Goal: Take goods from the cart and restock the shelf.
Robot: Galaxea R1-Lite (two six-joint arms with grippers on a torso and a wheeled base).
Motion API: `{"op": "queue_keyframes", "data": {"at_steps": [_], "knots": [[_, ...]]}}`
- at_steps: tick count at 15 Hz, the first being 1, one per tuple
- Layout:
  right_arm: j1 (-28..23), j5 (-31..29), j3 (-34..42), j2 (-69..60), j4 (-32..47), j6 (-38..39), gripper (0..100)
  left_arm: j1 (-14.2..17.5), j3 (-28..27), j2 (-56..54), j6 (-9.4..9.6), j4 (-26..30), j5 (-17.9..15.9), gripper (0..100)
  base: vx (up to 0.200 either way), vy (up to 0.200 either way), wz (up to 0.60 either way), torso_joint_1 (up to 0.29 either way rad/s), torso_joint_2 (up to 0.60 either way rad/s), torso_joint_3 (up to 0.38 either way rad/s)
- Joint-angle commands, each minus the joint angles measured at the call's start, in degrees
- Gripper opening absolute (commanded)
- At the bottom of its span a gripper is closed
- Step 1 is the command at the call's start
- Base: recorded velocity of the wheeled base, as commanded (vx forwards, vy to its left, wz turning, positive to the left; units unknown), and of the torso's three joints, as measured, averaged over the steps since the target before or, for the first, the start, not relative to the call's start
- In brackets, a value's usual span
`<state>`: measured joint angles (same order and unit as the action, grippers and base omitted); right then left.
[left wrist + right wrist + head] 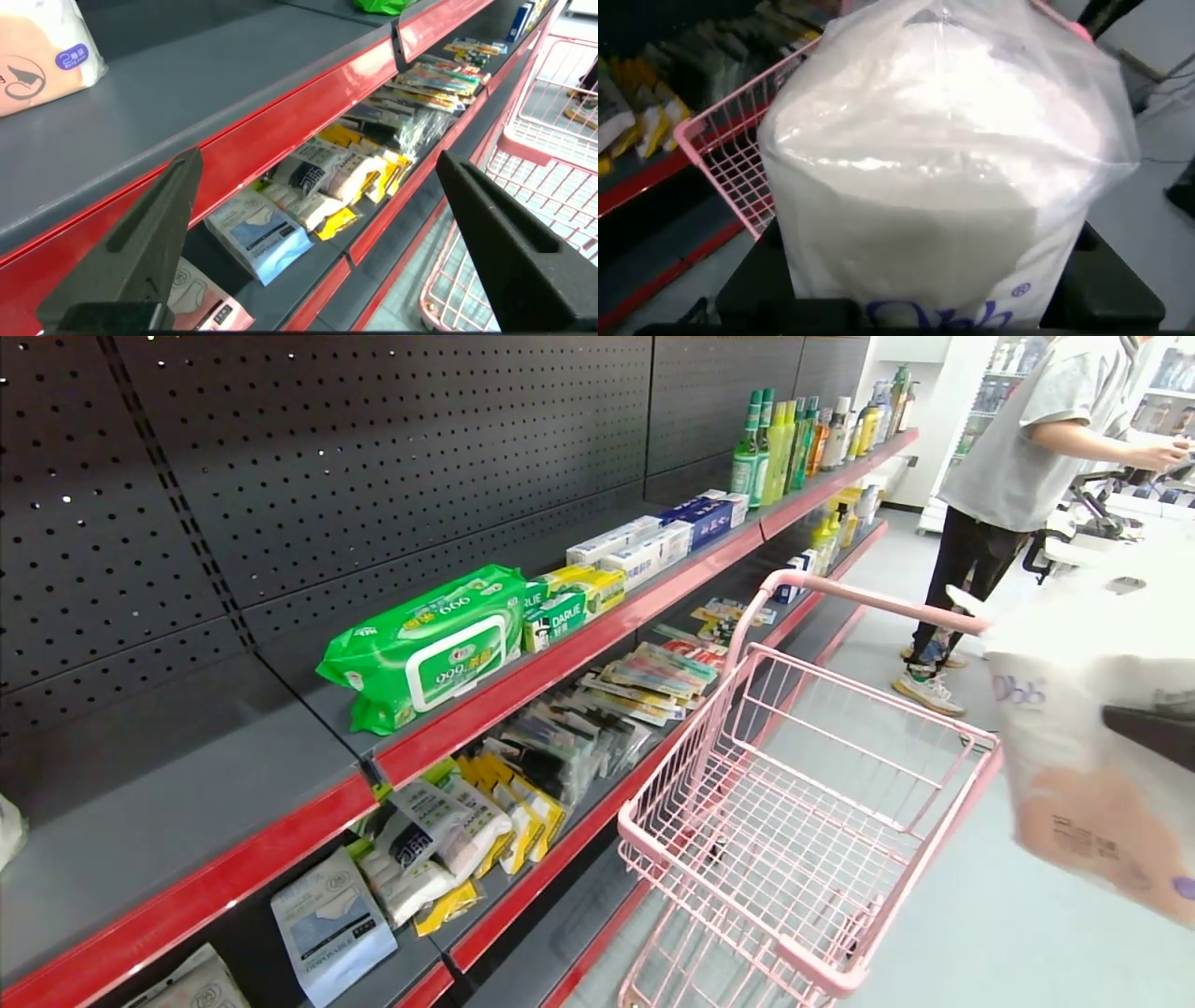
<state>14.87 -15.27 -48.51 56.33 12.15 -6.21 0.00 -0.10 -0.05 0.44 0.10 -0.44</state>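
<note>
Dark pegboard backs the shelf, and its bare grey stretch lies at nine o'clock from the tissue pack. The right gripper is clamped on the pack's sides, and the pack hangs upright off the three o'clock side of the pink cart. The left gripper, fingers spread and holding nothing, is nearer the shelf. I'd mind the cart handle and the shelf's red lip on the way across.
</note>
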Motion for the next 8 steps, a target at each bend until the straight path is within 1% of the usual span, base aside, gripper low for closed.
{"op": "queue_keyframes", "data": {"at_steps": [1, 2, 3, 5, 8], "knots": [[-4.41, -5.03, 9.66, -20.12, -0.29, -2.14, 0, 0.00, 0.01, 0.05, 0.00, -0.01, 0.00, 100, 0.000, 0.000, 0.00, 0.000, 0.00, 0.000], [-6.87, -5.03, 10.27, -23.90, 1.21, -2.41, 0, 0.00, 0.01, 0.05, 0.00, -0.01, 0.00, 100, 0.000, 0.000, 0.00, 0.000, 0.00, 0.000], [-7.84, -4.76, 10.27, -26.54, 4.63, -2.67, 0, 0.00, 0.01, 0.05, 0.00, -0.01, 0.00, 100, 0.000, 0.000, 0.00, 0.000, 0.00, 0.000], [-7.75, -4.50, 11.86, -31.20, 9.47, -3.11, 0, 0.00, 0.01, 0.05, 0.00, -0.01, 0.00, 100, 0.000, 0.000, 0.00, 0.000, 0.00, 0.000], [-7.67, -4.50, 13.17, -33.74, 9.82, -2.85, 0, 0.00, 0.01, 0.05, 0.00, -0.01, 0.00, 100, 0.000, 0.000, 0.00, 0.000, 0.00, 0.000]]}}
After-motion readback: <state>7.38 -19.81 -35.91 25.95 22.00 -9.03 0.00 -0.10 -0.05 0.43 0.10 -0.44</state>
